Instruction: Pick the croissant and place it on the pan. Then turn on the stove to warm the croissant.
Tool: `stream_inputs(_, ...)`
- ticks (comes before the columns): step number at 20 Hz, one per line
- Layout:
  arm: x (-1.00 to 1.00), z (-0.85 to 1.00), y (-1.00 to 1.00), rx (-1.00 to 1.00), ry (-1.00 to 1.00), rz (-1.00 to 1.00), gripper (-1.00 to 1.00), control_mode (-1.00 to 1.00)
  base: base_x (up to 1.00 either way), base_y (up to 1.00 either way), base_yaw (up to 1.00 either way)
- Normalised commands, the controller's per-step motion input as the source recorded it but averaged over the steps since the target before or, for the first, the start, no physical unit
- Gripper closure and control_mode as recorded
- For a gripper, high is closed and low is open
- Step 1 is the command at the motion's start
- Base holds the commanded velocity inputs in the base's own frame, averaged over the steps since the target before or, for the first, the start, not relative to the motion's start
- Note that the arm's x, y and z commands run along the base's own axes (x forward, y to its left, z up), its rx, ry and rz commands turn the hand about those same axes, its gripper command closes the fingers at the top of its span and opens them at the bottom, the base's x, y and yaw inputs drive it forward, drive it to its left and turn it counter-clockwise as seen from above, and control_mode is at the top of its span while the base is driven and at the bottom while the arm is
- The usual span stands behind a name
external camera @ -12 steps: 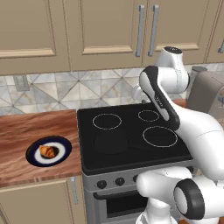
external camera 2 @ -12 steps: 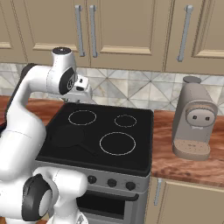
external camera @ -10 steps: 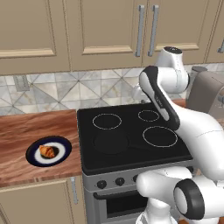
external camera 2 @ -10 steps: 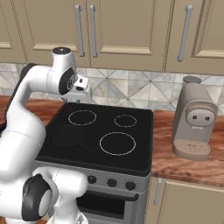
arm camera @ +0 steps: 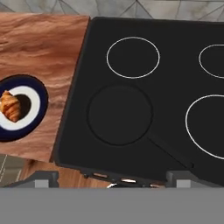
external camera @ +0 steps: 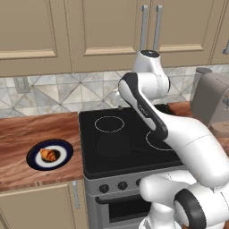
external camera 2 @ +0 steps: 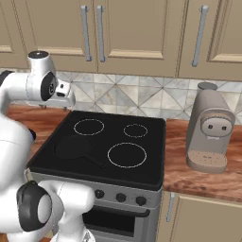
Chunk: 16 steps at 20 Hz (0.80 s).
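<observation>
The croissant (external camera: 48, 154) (arm camera: 11, 105) lies on a blue-rimmed white plate (external camera: 33, 162) (arm camera: 40, 93) on the wooden counter left of the stove (external camera: 134, 129) (external camera 2: 109, 136) (arm camera: 175, 48). The black pan (external camera: 112, 146) (external camera 2: 73, 146) (arm camera: 120, 114) rests on the stove's front-left burner, its handle pointing toward the front right. My gripper (arm camera: 113, 178) hangs high over the stove's left side and looks down; its fingertips (arm camera: 41, 177) stand wide apart, open, with nothing between them. The croissant sits well off to its left.
A grey coffee machine (external camera: 210, 98) (external camera 2: 208, 130) stands on the counter right of the stove. Round black knobs (external camera: 122, 185) (external camera 2: 99, 194) line the stove's front. Wall cabinets hang above the tiled backsplash.
The arm has swung to the left over the stove. The croissant, plate and pan have not moved.
</observation>
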Motion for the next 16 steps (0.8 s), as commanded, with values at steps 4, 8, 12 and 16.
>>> stream_inputs(4, -0.24, 0.0, 1.0, 0.0, 0.0, 0.06, -1.0, -1.0, 0.0, 0.0, 0.0)
stream_inputs(8, -0.24, -0.01, 1.0, 0.0, 0.0, 0.11, -1.0, -1.0, 0.0, 0.0, 0.0)
stream_inputs(12, -0.07, 0.0, 1.0, 0.0, 0.0, 0.16, -1.0, -1.0, 0.0, 0.0, 0.0)
stream_inputs(16, 0.0, -0.01, 1.0, 0.0, 0.0, 0.21, -1.0, -1.0, 0.0, 0.0, 0.0)
